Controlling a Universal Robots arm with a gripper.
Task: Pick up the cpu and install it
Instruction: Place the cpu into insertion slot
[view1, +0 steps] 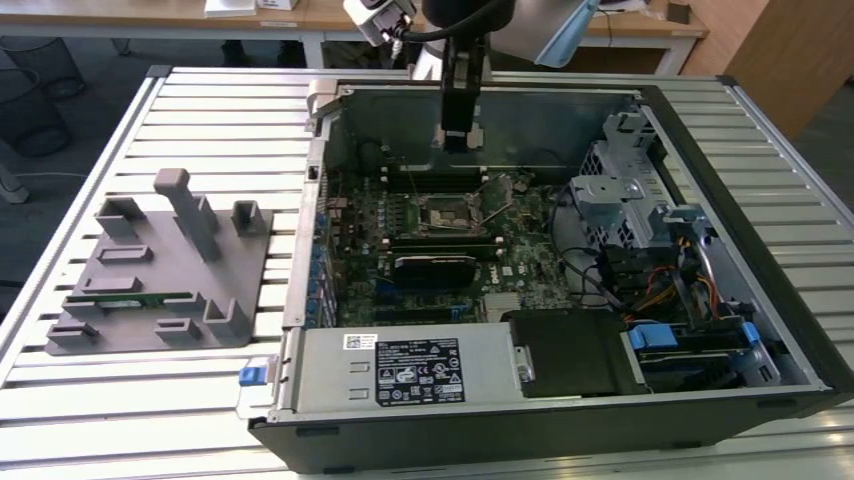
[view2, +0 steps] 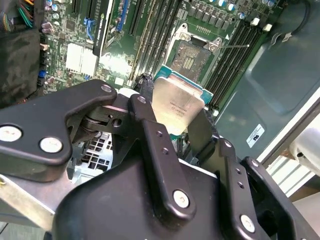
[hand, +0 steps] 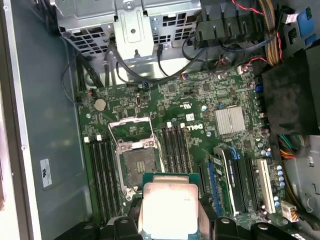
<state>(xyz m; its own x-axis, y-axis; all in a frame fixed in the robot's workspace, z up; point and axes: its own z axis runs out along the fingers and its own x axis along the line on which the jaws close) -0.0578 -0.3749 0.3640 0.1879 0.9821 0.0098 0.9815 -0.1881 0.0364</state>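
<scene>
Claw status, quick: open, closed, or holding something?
Claw: closed on the cpu, which is not yet in the socket.

Cpu (view2: 177, 102): small flat square chip with a shiny silver metal top and a thin teal-green rim. Held off the board, gripped at two opposite edges by the gripper (view2: 172, 120). Metal top faces both wrist cameras. It hangs above the motherboard (hand: 200, 115), near the open socket (hand: 136, 162).

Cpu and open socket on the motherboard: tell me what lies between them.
Nothing loose. In the second wrist view the cpu, gripped by the hand, is separated from the socket only by the socket's own frame edge.
</scene>
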